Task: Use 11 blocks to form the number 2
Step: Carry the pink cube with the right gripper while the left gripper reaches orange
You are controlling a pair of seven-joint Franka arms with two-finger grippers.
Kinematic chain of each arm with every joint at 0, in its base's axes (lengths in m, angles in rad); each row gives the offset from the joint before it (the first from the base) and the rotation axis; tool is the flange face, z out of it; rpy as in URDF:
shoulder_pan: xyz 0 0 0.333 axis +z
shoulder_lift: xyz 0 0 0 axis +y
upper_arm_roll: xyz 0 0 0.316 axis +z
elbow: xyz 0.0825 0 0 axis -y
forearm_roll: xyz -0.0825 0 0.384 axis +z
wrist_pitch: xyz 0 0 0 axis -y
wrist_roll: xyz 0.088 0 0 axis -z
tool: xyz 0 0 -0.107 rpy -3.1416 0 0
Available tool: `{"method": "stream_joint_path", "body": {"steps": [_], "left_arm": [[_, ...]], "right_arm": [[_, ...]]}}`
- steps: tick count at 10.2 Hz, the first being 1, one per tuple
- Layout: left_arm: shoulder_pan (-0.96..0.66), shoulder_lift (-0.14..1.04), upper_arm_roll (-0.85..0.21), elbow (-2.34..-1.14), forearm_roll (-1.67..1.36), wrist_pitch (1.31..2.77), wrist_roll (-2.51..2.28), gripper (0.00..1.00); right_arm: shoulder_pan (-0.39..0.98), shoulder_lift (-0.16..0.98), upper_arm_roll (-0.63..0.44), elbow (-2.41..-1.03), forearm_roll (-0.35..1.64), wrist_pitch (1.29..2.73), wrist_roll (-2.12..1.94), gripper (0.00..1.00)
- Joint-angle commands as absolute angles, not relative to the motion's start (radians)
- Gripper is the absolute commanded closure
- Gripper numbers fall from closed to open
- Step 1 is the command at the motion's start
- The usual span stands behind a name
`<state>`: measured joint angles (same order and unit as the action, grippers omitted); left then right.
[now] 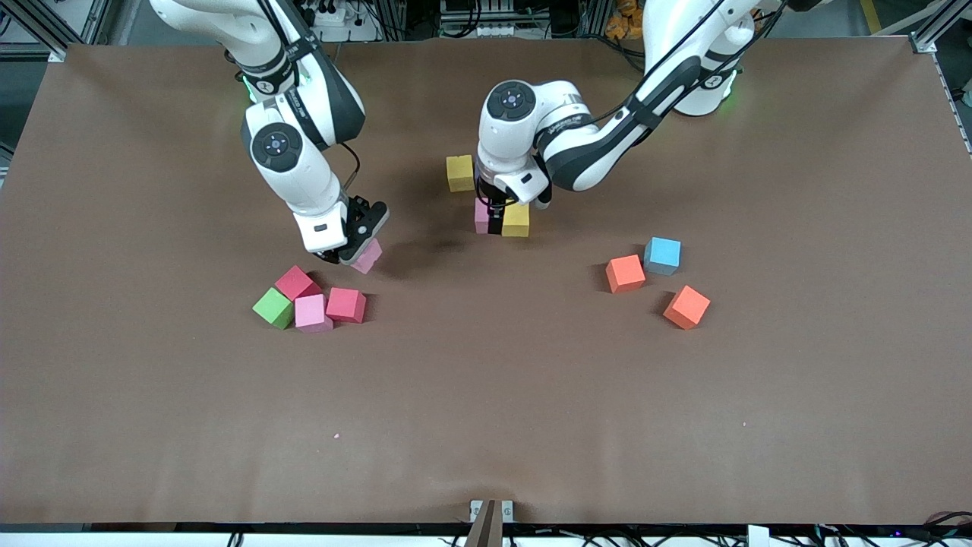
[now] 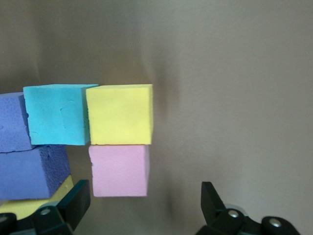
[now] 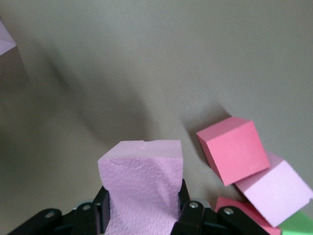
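My right gripper (image 1: 357, 254) (image 3: 142, 205) is shut on a pale pink block (image 1: 367, 257) (image 3: 142, 181), held well over the table above a cluster of loose blocks. My left gripper (image 1: 497, 220) (image 2: 143, 205) stands open and well above the group of blocks at mid-table, with nothing between its fingers (image 2: 73, 203). That group shows a yellow block (image 2: 120, 115) touching a pink block (image 2: 120, 170), a light blue block (image 2: 56, 115) and two purple blocks (image 2: 32, 171). In the front view only two yellow blocks (image 1: 459, 172) (image 1: 515, 219) and the pink block (image 1: 481, 215) show; the arm hides the others.
Toward the right arm's end lie a green cube (image 1: 273, 307), two red blocks (image 1: 296, 282) (image 1: 346, 304) and a pink block (image 1: 312, 311), all touching. Toward the left arm's end lie two orange blocks (image 1: 625, 273) (image 1: 686, 306) and a light blue block (image 1: 663, 255).
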<state>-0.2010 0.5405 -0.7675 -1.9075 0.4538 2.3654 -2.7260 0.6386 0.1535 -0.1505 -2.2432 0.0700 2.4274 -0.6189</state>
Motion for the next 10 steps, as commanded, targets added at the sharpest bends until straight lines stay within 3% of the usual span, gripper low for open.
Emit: {"method": "stream_joint_path", "body": {"steps": [1,3,6,10], "left_arm": [[-0.054,0.511,-0.900,-1.914,0.497,2.315,-2.726,0.00],[0.058,0.511,-1.007,-1.902,0.497,2.255,-2.628,0.00],[0.074,0.511,-1.017,-1.844,0.499,2.119,-2.472,0.00],[0.152,0.511,-1.029,-1.821,0.497,2.083,-2.280,0.00]], "right_arm": [[0.643,0.146,-0.150,-2.255,0.052,2.444,-0.699,0.69],[0.644,0.147,-0.144,-2.255,0.054,2.444,-0.753,0.69],[0.647,0.158,-0.083,-2.247,0.055,2.444,-0.794,0.69],[0.656,0.251,0.052,-2.224,0.055,2.532,-0.798,0.69]]}}
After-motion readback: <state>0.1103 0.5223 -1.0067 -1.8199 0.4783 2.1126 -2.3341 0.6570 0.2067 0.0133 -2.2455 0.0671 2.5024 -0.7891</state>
